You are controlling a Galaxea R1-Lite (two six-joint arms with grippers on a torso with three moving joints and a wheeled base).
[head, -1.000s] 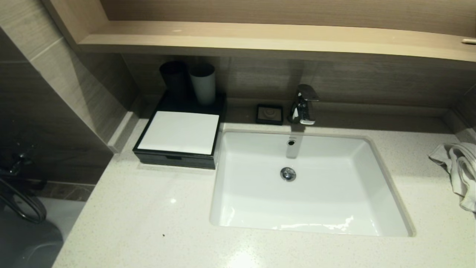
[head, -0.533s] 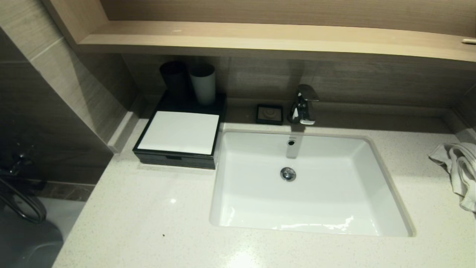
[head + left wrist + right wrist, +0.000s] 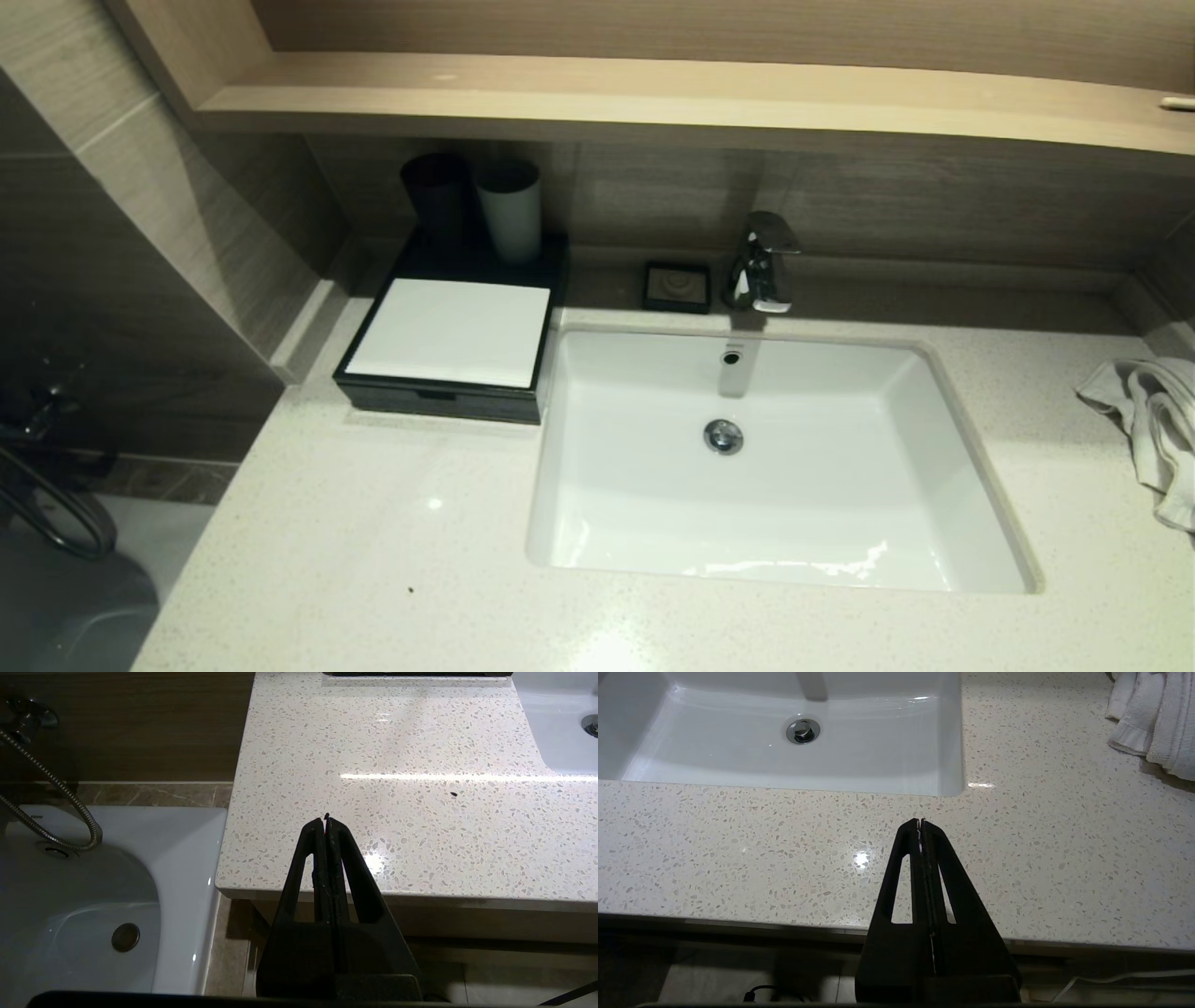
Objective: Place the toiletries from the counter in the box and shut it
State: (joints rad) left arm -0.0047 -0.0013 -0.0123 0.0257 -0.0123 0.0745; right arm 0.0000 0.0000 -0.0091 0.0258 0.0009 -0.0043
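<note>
A black box with a white lid [image 3: 453,331] stands shut at the back left of the speckled counter [image 3: 373,541], beside the sink. No loose toiletries show on the counter. My left gripper [image 3: 326,820] is shut and empty, held off the counter's front left edge. My right gripper [image 3: 920,822] is shut and empty, held off the counter's front edge in front of the sink's right corner. Neither gripper shows in the head view.
A white sink [image 3: 971,448] with a chrome tap [image 3: 764,261] fills the middle. A black cup [image 3: 437,198] and a grey cup [image 3: 511,210] stand behind the box. A small black soap dish [image 3: 677,286] and a crumpled white towel [image 3: 1153,425] lie nearby. A bathtub [image 3: 187,896] lies left.
</note>
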